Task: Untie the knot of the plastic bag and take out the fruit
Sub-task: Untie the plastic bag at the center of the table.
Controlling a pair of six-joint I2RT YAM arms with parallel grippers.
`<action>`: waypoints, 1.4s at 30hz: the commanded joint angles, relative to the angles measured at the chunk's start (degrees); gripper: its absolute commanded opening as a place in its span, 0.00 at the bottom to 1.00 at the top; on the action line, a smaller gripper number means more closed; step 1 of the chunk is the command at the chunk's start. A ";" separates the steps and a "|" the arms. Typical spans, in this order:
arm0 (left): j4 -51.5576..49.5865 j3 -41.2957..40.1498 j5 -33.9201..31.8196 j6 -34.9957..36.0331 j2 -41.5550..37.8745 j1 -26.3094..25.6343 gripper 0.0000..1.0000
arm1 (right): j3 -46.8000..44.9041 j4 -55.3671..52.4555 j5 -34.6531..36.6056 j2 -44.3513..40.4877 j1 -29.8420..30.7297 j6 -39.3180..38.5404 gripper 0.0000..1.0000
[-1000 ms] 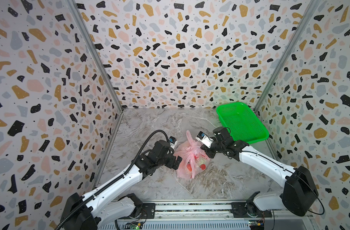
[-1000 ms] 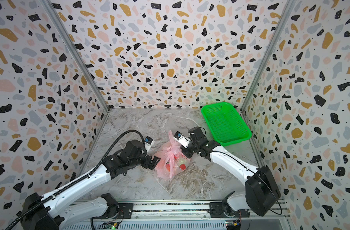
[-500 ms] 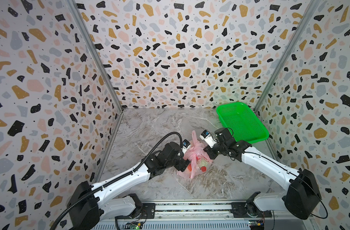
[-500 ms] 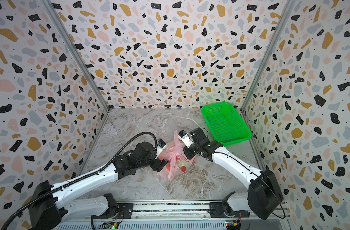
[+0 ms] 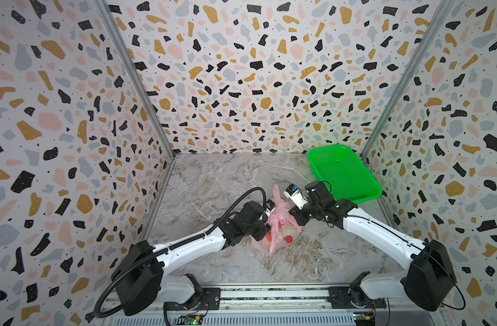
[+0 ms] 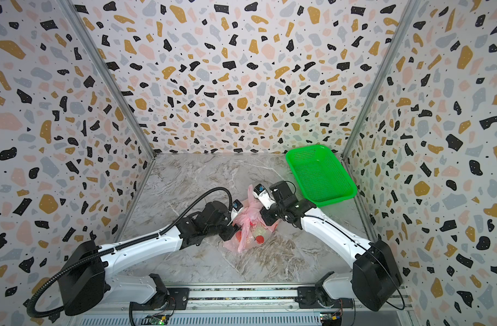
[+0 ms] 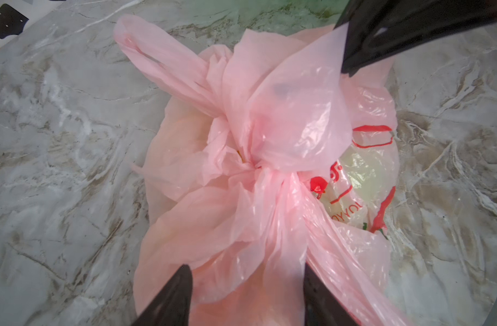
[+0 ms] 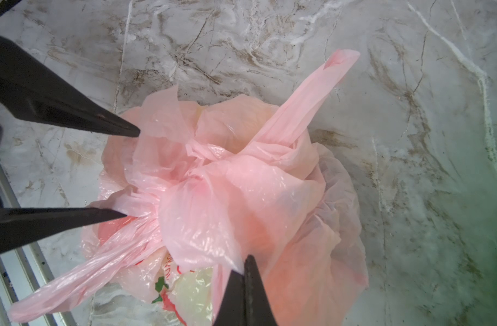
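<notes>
Both arms reached low and inward; the right gripper point(image 8: 243, 271) pinched a flap of the plastic bag point(image 8: 241, 203), while the left gripper point(image 7: 246, 278) (jaws parted) straddled a handle below the knot point(image 7: 258, 166).

A thin translucent pink plastic bag point(image 7: 207, 231) is marked with red printed lettering and outlines. Beneath it, a grey-white marble-patterned tabletop point(image 5: 213, 180) is veined with brown. A bright green perforated plastic basket point(image 5: 344, 172) is seen beyond the black right gripper point(image 8: 243, 278). Speckled terrazzo-patterned walls point(image 5: 241, 70) are dotted black, ochre, pink and grey.
</notes>
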 commanded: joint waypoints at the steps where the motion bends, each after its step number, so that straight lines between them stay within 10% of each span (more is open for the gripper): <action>1: 2.22 1.18 -0.43 0.97 1.70 -0.20 0.46 | 0.49 0.46 -0.34 -0.89 -0.24 0.35 0.00; 9: 5.30 1.86 -1.58 0.80 3.60 -0.18 0.00 | -0.94 3.64 -0.65 0.03 -0.26 0.34 0.00; 20: 4.00 -0.83 -16.85 0.41 -2.51 0.56 0.00 | -4.26 6.66 0.20 -2.30 -3.69 2.95 0.00; 42: 6.64 -8.12 -16.26 -9.31 -9.96 7.67 0.00 | -13.38 11.33 1.71 -8.41 -14.65 12.50 0.00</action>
